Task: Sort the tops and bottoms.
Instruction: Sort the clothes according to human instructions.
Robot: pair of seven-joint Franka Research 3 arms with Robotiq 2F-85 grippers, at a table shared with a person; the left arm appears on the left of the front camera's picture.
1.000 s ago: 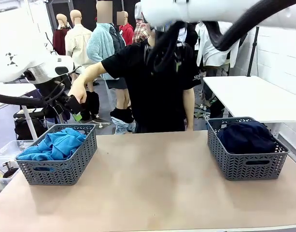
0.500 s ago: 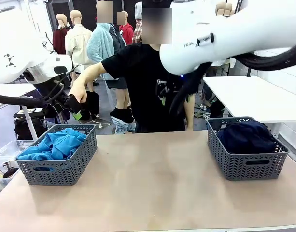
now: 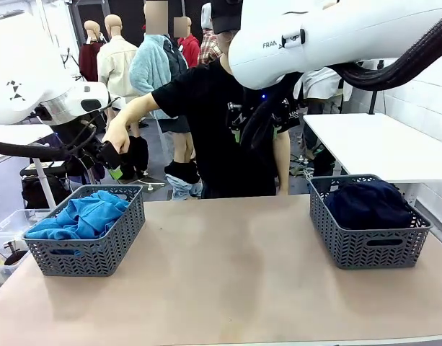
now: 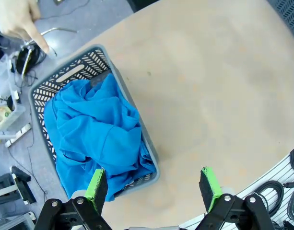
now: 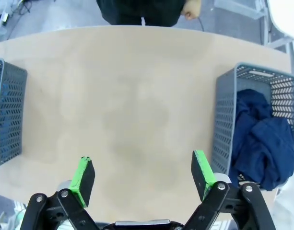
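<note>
sorting looks all but finished, judging by how things lie: the bright sky-blue knit tops are heaped in the grey mesh basket on the left, and the dark navy fabric bottoms fill the matching grey mesh basket on the right. the light tan tabletop between the two baskets carries no garment.

the left gripper hangs above the near end of the left basket and the bare table beside it, its green pads set wide apart with nothing between them. the right gripper hovers high over the middle of the table, jaws likewise spread and empty; in its own view the navy heap sits to the right and a sliver of the blue basket to the left.

at the far side a person in a black t-shirt reaches one hand out to the left arm's gripper in the front view but stays clear of it.

no garment is in either grip, so the step in hand seems to be a pause or wrap-up. the next move probably calls for the arms to draw clear, or wait for the person to lay out more clothes.
</note>
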